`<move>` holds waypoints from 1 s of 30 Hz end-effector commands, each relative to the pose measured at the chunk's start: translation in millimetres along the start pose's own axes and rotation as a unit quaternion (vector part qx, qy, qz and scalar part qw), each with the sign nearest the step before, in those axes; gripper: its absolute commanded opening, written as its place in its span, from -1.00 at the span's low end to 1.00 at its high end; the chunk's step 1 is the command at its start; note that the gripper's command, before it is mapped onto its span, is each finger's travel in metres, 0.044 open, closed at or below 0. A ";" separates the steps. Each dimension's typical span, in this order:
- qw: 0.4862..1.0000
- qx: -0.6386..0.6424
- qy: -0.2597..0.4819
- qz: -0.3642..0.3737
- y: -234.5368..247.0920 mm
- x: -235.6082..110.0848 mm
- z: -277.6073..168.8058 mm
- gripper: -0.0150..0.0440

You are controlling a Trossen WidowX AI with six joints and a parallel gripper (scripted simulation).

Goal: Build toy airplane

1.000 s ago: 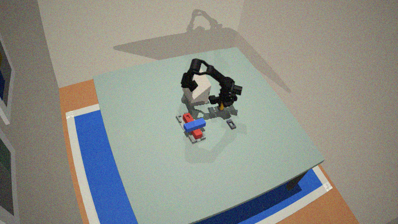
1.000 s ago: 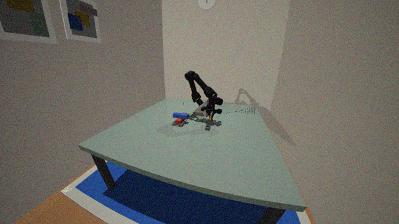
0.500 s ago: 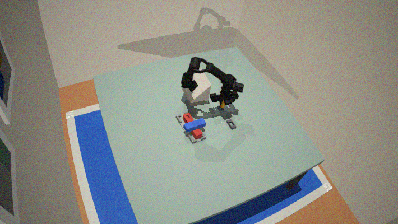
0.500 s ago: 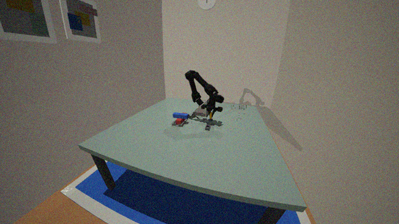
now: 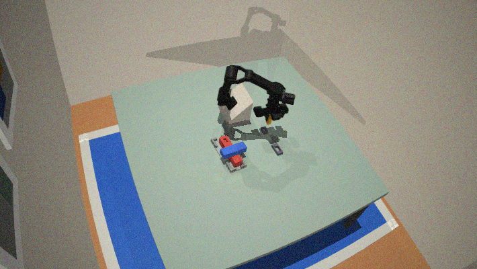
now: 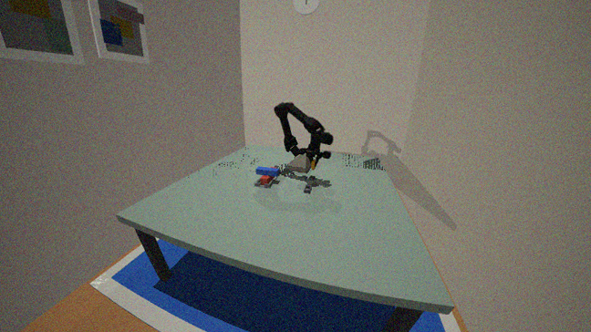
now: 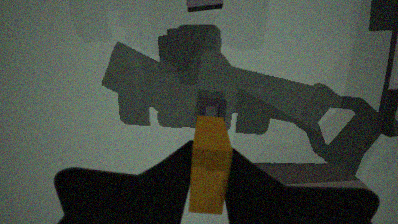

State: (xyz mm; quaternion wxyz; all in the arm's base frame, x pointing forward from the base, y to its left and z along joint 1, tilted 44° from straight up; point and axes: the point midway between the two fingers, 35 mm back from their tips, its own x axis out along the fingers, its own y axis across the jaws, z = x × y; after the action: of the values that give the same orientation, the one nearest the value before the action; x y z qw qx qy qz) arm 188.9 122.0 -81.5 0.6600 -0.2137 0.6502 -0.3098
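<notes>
The orange tail fin is upright between the fingers of my gripper. The gripper is shut on it and holds it above the table, right of the cradle in the top and exterior views. The red fuselage lies lengthwise in the grey cradle. The blue wing lies across the top of the fuselage. Its tab and the socket under it are hidden. The fuselage's tail socket shows as a dark opening with nothing in it.
A small dark holder stands below the held fin. A larger dark holder stands between it and the table's front edge. A pale block stands beside the arm's base, behind the cradle.
</notes>
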 end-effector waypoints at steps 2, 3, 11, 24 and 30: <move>1.000 0.002 0.001 0.003 -0.2 -15.8 -0.1 -0.49; 1.000 0.002 0.001 0.003 -0.4 -19.0 -0.2 -0.49; 1.000 0.002 0.001 0.003 -2.8 -44.5 -2.3 -0.49; 1.000 -0.003 0.002 0.007 -15.3 -65.6 2.7 -0.49; 1.000 -0.012 0.002 0.013 -31.5 -65.3 15.3 -0.49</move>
State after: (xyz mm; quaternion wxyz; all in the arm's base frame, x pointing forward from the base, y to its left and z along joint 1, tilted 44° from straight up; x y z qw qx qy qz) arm 198.3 148.6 -17.9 0.6597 -0.2100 0.6573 -0.2978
